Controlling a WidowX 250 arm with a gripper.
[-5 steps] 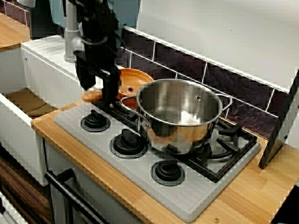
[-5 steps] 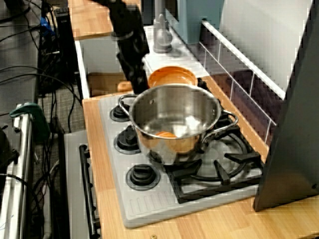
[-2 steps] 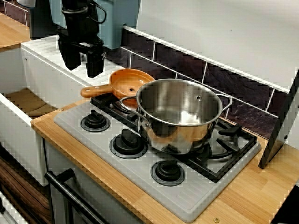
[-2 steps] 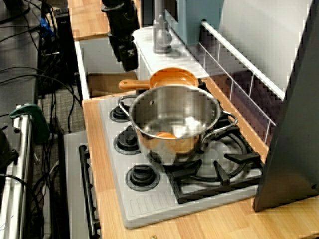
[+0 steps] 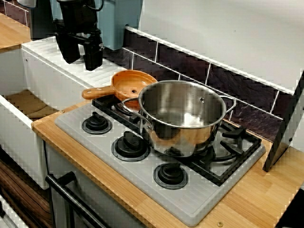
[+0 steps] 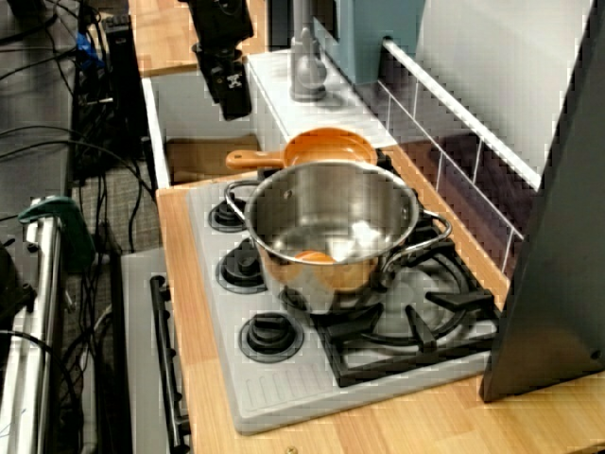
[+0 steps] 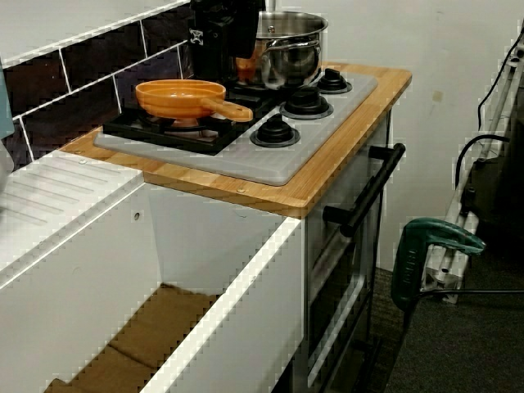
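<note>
One orange pan (image 5: 134, 84) sits on the rear grate at the sink end of the hob (image 5: 199, 209), just beside the steel pot (image 5: 183, 114), whose rim hides part of it in the front view; whether the two touch I cannot tell; its handle (image 5: 97, 93) sticks out level toward the counter's front edge, so the long axis runs across the counter; the gripper (image 5: 81, 62) hangs above the drainer (image 5: 42, 50), fingers pointing down, jaws apart with white showing between them and nothing held; from it the pan lies lower and further along toward the hob, the handle's tip being the nearest part, clear of the fingers; the side view agrees, with the gripper high over the sink edge and the handle end below it; three knobs (image 5: 129, 145) line the hob's front; dark tiles (image 5: 228, 80) back the counter
</note>
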